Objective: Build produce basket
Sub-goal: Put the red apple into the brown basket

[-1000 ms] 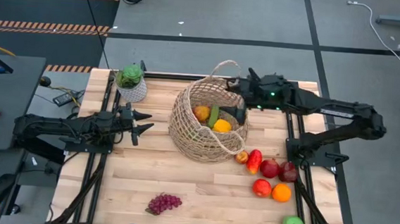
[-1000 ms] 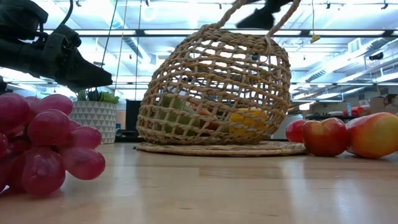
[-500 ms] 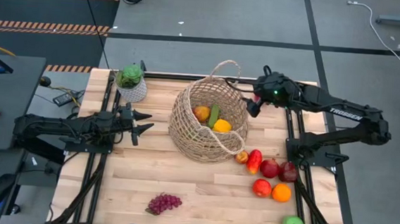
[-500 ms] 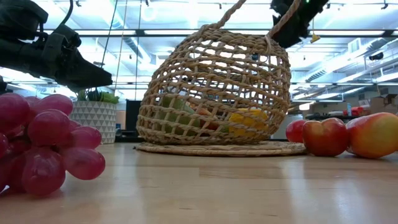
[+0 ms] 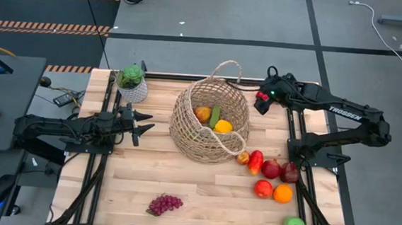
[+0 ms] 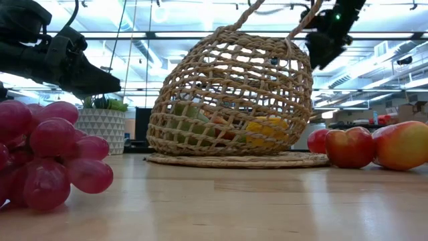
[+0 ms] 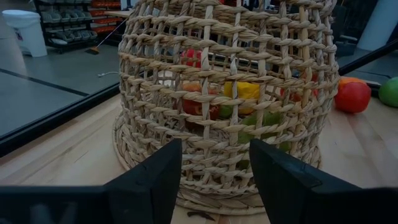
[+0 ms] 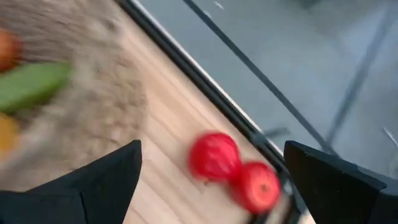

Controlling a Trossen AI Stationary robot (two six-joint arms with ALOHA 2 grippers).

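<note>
Wooden table (image 5: 202, 191): basket (image 5: 210, 120) frame centre, part-filled. Right gripper (image 5: 261, 101) just right of it, fingers wide, empty, probably between picks. Loose produce (image 5: 271, 175) lower right. Left gripper (image 5: 138, 124) parked left-centre, half-open, empty.

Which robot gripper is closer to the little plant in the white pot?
Left. The left gripper sits just in front of the plant pot; the right gripper is away across the basket.

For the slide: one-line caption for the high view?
Wicker basket partly filled with produce; open right gripper beside its rim, left gripper waiting opposite, grapes and apples loose on table.
</note>
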